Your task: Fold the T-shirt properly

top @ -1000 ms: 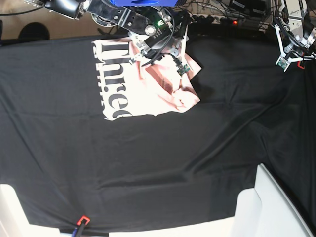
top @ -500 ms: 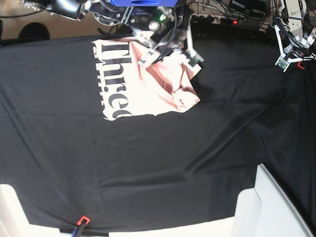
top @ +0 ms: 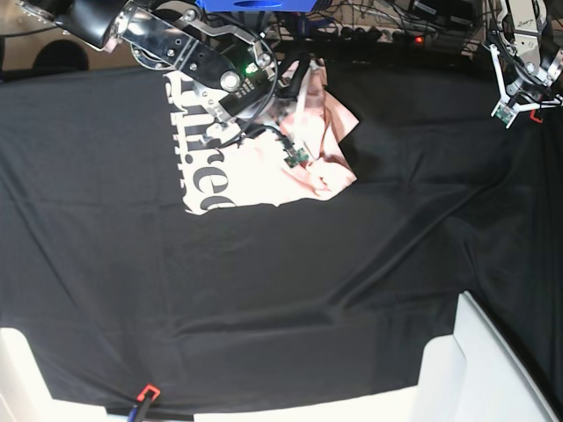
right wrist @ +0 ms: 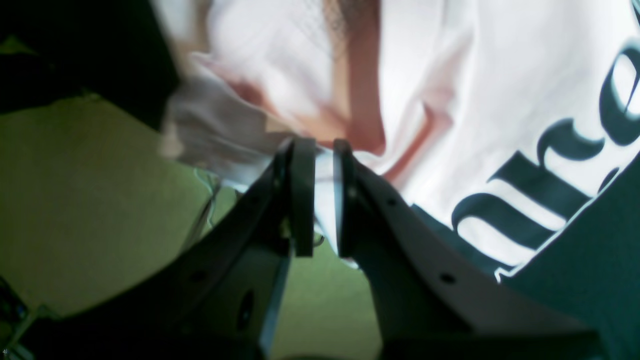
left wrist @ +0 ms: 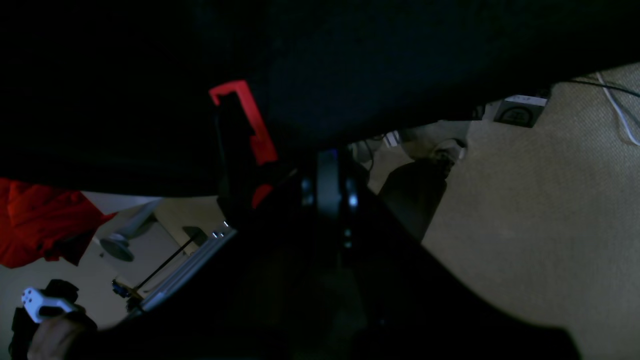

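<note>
The T-shirt (top: 255,171) is pale pink with big black lettering and lies crumpled at the back of the table, left of centre. Its right part is bunched into folds. My right arm (top: 220,75) reaches over it from the back left. In the right wrist view my right gripper (right wrist: 323,200) is nearly shut above the T-shirt (right wrist: 450,90) and empty, with the pale cloth behind the two dark fingers. My left gripper (top: 515,97) hangs at the back right corner, away from the shirt. Its dark fingers (left wrist: 327,180) are pressed together and hold nothing.
A black table cloth (top: 308,290) covers the table. A red clamp (top: 148,392) grips the front edge, and another red clamp (left wrist: 247,120) shows in the left wrist view. White blocks (top: 475,369) stand at the front corners. Cables (top: 413,35) run along the back.
My right gripper has nearly shut with no cloth in it, and its wrist has swung left and toward the front over the cloth. The left arm has not moved.
</note>
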Robot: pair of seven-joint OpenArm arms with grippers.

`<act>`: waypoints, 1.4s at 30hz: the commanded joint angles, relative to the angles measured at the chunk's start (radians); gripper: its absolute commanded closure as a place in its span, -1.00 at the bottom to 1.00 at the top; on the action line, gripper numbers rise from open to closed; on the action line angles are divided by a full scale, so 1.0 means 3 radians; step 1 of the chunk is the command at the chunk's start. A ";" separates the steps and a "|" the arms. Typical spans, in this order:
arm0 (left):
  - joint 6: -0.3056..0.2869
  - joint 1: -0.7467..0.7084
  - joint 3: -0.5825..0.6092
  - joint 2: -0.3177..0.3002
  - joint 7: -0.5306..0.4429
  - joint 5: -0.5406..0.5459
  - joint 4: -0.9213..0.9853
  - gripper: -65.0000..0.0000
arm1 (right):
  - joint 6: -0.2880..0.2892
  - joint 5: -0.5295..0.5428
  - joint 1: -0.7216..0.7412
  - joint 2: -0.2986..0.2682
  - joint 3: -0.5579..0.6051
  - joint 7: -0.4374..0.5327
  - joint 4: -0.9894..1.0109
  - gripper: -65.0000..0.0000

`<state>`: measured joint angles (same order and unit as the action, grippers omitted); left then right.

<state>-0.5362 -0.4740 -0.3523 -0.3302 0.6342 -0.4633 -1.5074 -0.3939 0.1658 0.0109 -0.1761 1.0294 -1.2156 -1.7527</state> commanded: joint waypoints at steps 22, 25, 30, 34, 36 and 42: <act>-0.0540 0.0294 0.0001 0.0638 0.0584 0.0018 -0.0757 1.00 | -0.0025 0.0002 -0.0264 -0.0173 -0.0779 0.0326 -0.0400 0.83; -0.0540 0.0396 -0.0035 0.0643 0.0916 0.0243 -0.0814 0.86 | -0.0025 0.0002 -0.0320 -0.0178 -0.0984 0.0387 -0.0395 0.83; -0.0540 0.0416 -0.0025 0.0392 0.1300 0.1542 -0.0645 -0.17 | -0.0019 0.0002 -0.0325 -0.0239 -0.1148 0.0428 -0.0385 0.83; -0.0540 0.0411 0.0077 0.0126 0.1361 0.2708 -0.0271 -0.95 | -0.0019 0.0002 -0.0325 -0.0265 -0.1153 0.0433 -0.0380 0.82; -0.0540 0.0416 0.0108 0.0044 0.1356 0.3102 -0.0159 -1.00 | -0.0019 0.0002 -0.0325 -0.0270 -0.1158 0.0433 -0.0369 0.82; -0.0540 0.0422 0.0087 0.0034 0.1356 0.3987 -0.0149 -0.87 | -0.0019 0.0002 -0.0325 -0.0249 -0.1153 0.0438 -0.0144 0.82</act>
<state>-0.6933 -0.3511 -0.3210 -0.3058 1.0519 0.7265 -1.5345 -0.3977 0.1757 -0.0975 -0.2516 0.6865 -1.0962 -1.7782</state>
